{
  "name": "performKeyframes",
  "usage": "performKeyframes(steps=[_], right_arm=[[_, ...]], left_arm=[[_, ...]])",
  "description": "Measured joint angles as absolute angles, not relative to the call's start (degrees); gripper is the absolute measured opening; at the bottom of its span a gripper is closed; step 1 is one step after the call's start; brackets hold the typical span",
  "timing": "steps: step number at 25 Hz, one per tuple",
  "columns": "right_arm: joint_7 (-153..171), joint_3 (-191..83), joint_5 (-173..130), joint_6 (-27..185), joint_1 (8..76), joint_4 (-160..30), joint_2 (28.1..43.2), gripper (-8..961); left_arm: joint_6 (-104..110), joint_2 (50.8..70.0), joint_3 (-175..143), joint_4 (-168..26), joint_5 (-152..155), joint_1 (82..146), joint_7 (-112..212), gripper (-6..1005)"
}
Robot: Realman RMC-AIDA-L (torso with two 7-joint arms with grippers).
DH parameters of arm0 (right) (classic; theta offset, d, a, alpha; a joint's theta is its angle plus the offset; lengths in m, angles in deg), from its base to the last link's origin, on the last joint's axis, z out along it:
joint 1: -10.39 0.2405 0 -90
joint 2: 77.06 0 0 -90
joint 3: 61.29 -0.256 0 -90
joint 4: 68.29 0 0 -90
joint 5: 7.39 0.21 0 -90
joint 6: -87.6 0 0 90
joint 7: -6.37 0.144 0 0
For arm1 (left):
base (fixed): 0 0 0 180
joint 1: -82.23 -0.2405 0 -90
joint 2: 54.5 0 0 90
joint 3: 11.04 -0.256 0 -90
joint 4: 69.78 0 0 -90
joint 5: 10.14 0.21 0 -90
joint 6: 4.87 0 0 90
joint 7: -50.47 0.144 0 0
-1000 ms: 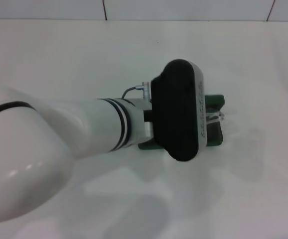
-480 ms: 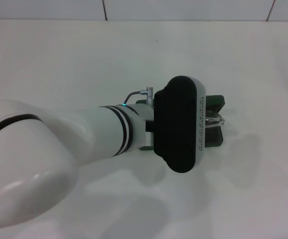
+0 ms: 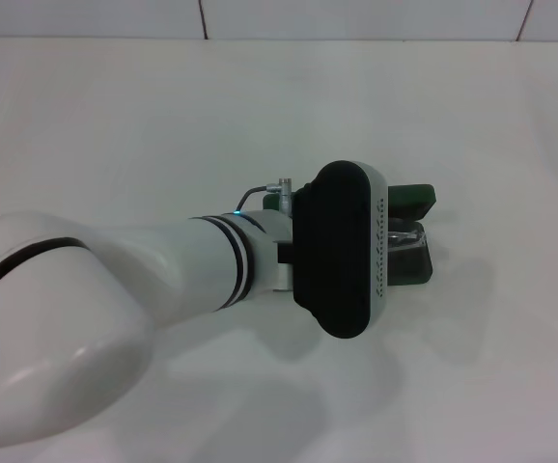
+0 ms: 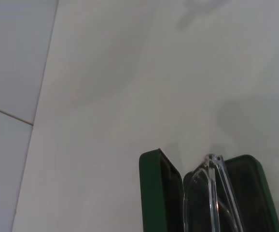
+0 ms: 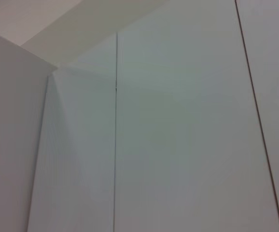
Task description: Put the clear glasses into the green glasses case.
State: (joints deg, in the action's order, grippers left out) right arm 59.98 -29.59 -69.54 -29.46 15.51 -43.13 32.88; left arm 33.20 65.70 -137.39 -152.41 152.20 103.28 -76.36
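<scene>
The left arm reaches out across the white counter [image 3: 115, 125], and its hand [image 3: 345, 230] hangs right over the open green glasses case [image 4: 151, 193], which sits toward the middle of the counter, right of centre. The clear glasses [image 4: 212, 193] stand over the case's dark lining, folded, their arms running along it. Whether the hand is spread or pinching them I cannot tell, since the wrist housing hides it; the right arm is out of sight.

Left gripper — fingers hidden in head view behind the black wrist housing [image 3: 342, 249]; absent from left wrist view too. Green glasses case [image 3: 416, 231] mostly covered by that housing; in wrist view its near part runs off the frame edge. Clear glasses [image 4: 213, 198] cut off likewise — lenses partly seen.
</scene>
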Motion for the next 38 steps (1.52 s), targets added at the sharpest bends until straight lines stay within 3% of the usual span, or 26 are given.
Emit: performKeyframes(steps=[38], right_arm=[[60.1,-29.7,-70.8,-28.7,16.2,-43.9,32.89,7]], left_arm=[[29.9,65.81,-138.4,-149.0,152.2,103.8,-77.8,103]])
